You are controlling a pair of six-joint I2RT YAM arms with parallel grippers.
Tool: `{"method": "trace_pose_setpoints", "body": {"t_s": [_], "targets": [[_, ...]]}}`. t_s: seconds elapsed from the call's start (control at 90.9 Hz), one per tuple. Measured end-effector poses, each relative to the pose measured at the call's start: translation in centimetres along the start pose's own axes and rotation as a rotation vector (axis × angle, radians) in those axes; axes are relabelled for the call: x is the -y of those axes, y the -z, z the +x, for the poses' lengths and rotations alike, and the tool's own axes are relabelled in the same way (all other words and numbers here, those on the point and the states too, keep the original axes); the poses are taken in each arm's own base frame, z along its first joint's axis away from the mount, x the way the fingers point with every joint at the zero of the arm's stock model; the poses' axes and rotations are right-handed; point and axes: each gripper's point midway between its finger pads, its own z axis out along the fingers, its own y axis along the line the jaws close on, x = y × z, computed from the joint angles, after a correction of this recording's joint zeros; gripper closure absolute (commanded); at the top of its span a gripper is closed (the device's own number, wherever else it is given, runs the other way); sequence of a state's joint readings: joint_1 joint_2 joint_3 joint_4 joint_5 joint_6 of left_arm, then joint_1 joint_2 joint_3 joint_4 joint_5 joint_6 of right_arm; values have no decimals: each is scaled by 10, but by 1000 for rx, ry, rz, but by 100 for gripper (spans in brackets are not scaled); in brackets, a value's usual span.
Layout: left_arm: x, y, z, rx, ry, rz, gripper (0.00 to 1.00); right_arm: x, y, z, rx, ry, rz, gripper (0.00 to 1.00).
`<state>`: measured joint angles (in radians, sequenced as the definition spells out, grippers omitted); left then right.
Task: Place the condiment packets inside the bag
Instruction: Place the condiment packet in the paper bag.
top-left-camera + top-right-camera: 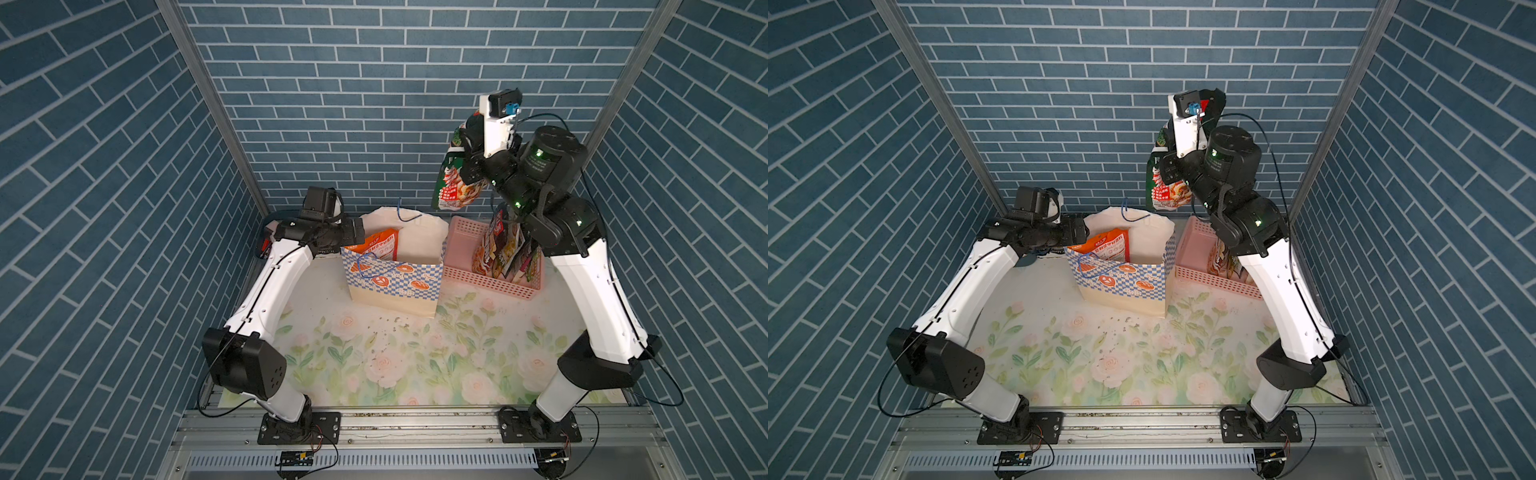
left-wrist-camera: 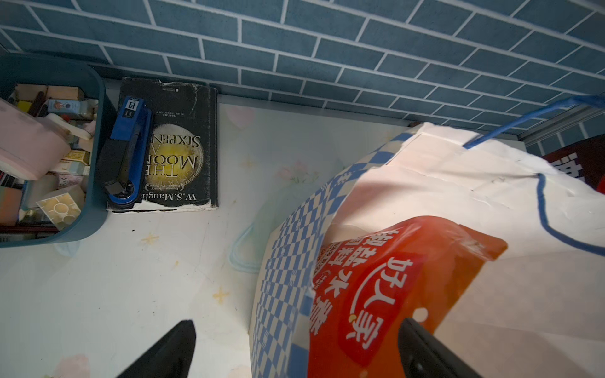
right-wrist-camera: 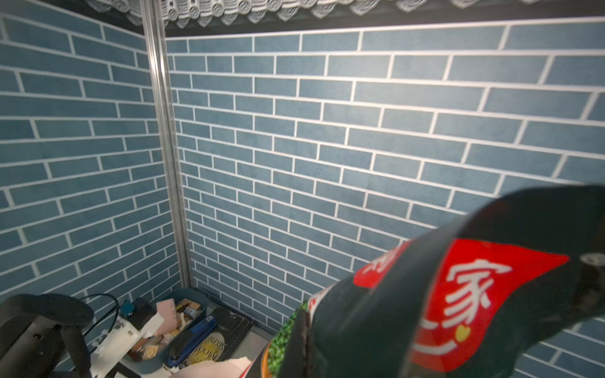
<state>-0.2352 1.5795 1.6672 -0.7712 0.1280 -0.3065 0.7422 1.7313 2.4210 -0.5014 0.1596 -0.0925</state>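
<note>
The blue-and-white checked bag (image 1: 390,282) (image 1: 1125,282) stands upright and open at the back middle. An orange condiment packet (image 1: 380,247) (image 2: 393,288) stands inside it against the left wall. My left gripper (image 1: 360,233) (image 2: 302,347) is open at the bag's left rim, its fingers wide apart either side of the rim and the orange packet. My right gripper (image 1: 466,139) (image 1: 1169,143) is raised high, shut on the top of a green-and-black packet (image 1: 455,183) (image 3: 474,294). That packet hangs above the gap between bag and basket.
A pink slotted basket (image 1: 463,245) right of the bag holds several more packets (image 1: 505,249). Behind the left arm lie a blue tray of small stationery (image 2: 95,131), a black book (image 2: 183,147) and a blue stapler (image 2: 127,147). Brick walls close in on three sides.
</note>
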Motion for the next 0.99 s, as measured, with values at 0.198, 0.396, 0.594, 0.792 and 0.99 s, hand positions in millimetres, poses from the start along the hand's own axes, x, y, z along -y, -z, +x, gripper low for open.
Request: {"method": "trace_pose_setpoints", "body": {"t_s": [0.198, 0.396, 0.594, 0.792, 0.99], "targets": [[4, 10, -9, 47, -8, 20, 0, -44, -34, 47, -99, 27, -125, 100], [5, 11, -11, 55, -12, 21, 0, -78, -39, 91, -194, 40, -247, 100], [4, 11, -11, 55, -15, 20, 0, -89, -31, 150, -328, 48, -286, 100], [6, 11, -10, 52, -24, 28, 0, -86, -13, 173, -383, 48, -281, 100], [16, 11, -7, 37, -44, 85, 0, -77, 4, 143, -314, 33, -267, 100]]}}
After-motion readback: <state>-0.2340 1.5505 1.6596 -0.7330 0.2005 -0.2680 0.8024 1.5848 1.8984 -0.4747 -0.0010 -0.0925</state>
